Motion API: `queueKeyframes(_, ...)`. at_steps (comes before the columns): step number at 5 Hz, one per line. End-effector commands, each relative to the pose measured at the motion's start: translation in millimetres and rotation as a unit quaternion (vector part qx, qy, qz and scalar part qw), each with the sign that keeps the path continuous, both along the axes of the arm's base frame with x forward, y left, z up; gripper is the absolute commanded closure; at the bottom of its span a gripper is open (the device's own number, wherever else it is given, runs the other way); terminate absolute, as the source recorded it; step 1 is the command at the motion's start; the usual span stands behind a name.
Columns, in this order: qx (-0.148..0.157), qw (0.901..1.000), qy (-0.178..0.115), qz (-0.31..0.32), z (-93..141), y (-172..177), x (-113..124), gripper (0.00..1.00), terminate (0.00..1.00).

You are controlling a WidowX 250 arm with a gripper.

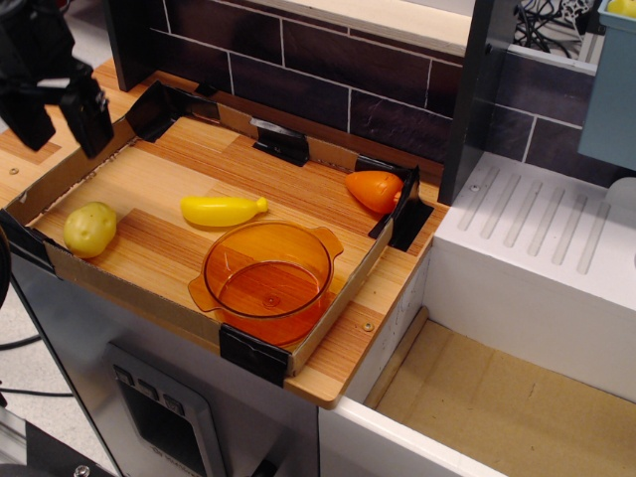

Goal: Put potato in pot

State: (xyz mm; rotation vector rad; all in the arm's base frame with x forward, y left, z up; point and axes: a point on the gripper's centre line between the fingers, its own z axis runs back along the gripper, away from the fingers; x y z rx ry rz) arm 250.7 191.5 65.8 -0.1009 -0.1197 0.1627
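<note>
Approach step: gripper (pixel 58 124), fingers apart and empty, hangs seemingly above and behind the potato (pixel 89 229). Next: descend, grasp it, carry to the pot (pixel 268 280).

Toy kitchen: wooden counter (pixel 348 358), brick backsplash (pixel 328 70), white sink (pixel 537 238).

Soft, even light from above filled the scene brightly, leaving the wooden tray floor (pixel 149 189) clear in its grain and casting only faint, short shadows under the toys. The translucent orange pot (pixel 268 270) glowed and carried small pale glints on its rim towards 12 o'clock, while the white counter (pixel 537 248) at 3 o'clock looked nearly washed out. The black gripper (pixel 55 127) at 10 o'clock was slightly smeared and lost detail in its darkness.
</note>
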Motion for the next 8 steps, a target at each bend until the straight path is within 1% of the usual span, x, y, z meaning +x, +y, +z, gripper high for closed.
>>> queueKeyframes(1,0.022,0.9997,-0.005,-0.007,11,-10,-16,0.00,0.00)
queueKeyframes(2,0.032,0.9994,0.005,-0.009,-1,-15,-17,0.00,0.00)
queueKeyframes(3,0.045,0.9990,0.008,-0.005,-17,-14,-14,0.00,0.00)
queueKeyframes(4,0.059,0.9980,0.021,-0.010,-35,-14,-10,0.00,0.00)
queueKeyframes(5,0.071,0.9959,0.050,-0.028,-49,-16,-12,0.00,0.00)
queueKeyframes(6,0.073,0.9959,0.037,-0.037,-42,-18,-13,0.00,0.00)
queueKeyframes(7,0.068,0.9964,0.028,-0.042,-39,-18,-14,1.00,0.00)
queueKeyframes(8,0.062,0.9977,0.017,-0.022,-30,-14,-5,1.00,0.00)
